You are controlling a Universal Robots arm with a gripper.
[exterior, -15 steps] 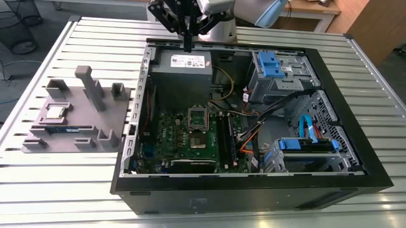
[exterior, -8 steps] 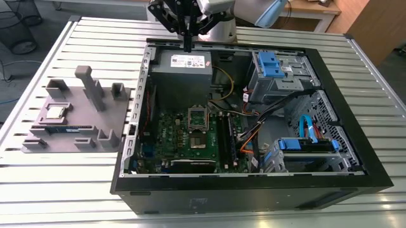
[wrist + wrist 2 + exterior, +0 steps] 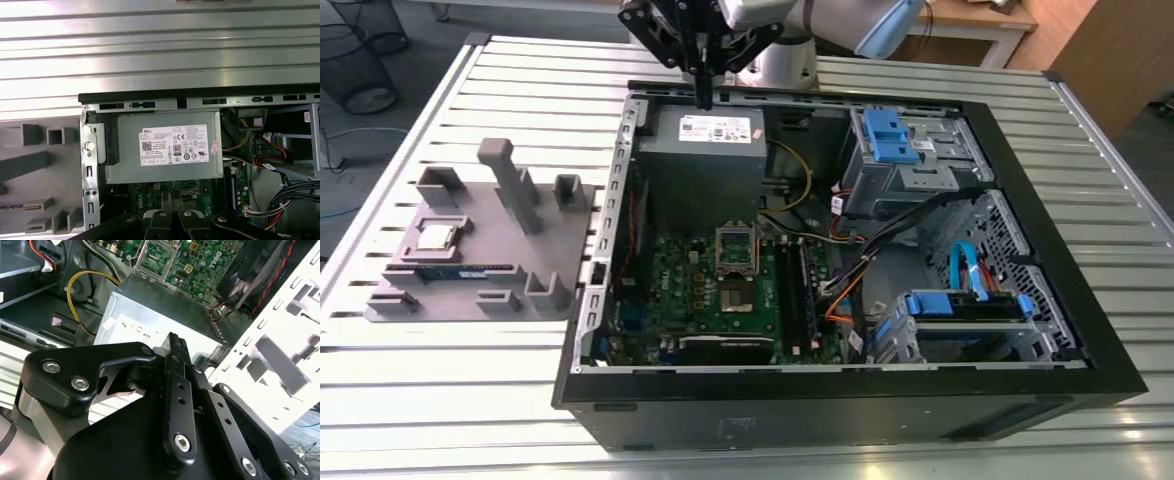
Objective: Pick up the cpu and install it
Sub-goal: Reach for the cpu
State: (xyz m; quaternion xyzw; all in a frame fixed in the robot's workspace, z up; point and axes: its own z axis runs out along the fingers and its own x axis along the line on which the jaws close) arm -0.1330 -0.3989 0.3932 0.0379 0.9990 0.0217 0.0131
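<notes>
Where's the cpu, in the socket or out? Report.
Out: the cpu lies on the grey holder, outside the computer case.

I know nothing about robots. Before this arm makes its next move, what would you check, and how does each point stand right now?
1. Small flat silvery square cpu lying ready on the grey moulded tray: ok.
2. Black gripper free of any load: ok, it holds nothing.
3. Gripper above the cpu: not ok. It hangs by the grey metal power supply box, well away from the tray.
4. Jaws open for a grasp: not ok, they are shut.
5. Silver rectangular socket frame on the green motherboard lifted open: cannot tell.
</notes>
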